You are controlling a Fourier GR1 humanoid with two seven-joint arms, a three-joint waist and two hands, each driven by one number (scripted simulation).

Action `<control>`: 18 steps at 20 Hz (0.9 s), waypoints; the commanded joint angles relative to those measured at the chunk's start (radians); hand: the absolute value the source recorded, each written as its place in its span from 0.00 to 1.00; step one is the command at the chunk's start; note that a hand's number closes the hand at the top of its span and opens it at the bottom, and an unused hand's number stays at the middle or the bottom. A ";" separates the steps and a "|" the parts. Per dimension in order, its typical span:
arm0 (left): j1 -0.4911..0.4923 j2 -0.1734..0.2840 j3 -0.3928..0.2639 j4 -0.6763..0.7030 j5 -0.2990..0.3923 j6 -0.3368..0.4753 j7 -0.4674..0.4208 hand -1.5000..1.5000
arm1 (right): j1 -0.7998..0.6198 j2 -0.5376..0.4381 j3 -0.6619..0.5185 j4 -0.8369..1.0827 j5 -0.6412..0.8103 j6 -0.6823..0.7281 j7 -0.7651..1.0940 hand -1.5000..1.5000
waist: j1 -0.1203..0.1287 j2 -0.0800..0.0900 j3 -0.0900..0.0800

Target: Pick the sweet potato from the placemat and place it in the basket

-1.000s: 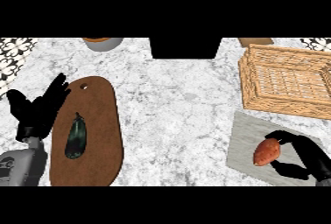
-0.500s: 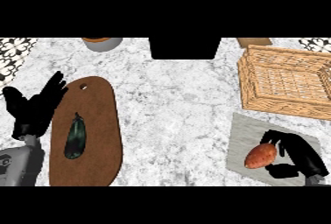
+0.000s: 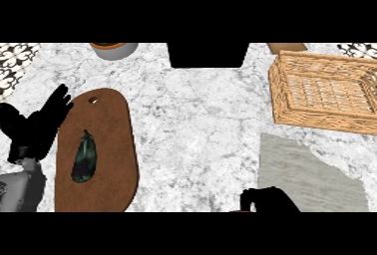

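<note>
The grey placemat (image 3: 313, 174) lies bare at the lower right of the marble counter. Only the top of my right hand (image 3: 269, 200) shows, at the view's lower edge just left of the placemat, curled over. A thin reddish sliver of the sweet potato (image 3: 239, 210) peeks out beside it; the rest is hidden below the edge. The wicker basket (image 3: 327, 115) stands at the upper right, beyond the placemat, with nothing in it. At the far left my left hand (image 3: 33, 130) rests open with fingers up, beside the cutting board.
A brown wooden cutting board (image 3: 103, 134) lies at the left with a dark green eggplant (image 3: 83, 159) on it. A grey pot (image 3: 114, 49) and a black box (image 3: 206, 54) stand along the back edge.
My right hand has drawn back toward the lower edge and to the left, taking the sweet potato off the placemat and almost out of sight. The left hand has stayed put.
</note>
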 commanded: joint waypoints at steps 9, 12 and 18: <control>0.008 0.010 0.017 0.001 0.009 -0.006 0.003 0.50 | 0.367 0.111 0.343 -0.553 -0.116 -0.109 -0.022 1.00 | -0.005 0.001 0.005; 0.027 -0.016 -0.006 -0.033 0.015 -0.011 0.024 0.50 | 0.398 0.091 0.350 -0.714 -0.096 -0.103 0.054 1.00 | 0.004 0.003 0.006; -0.042 -0.014 -0.006 0.006 -0.017 0.027 0.028 0.50 | 0.407 0.108 0.365 -0.871 -0.025 -0.069 0.200 1.00 | -0.004 0.007 0.005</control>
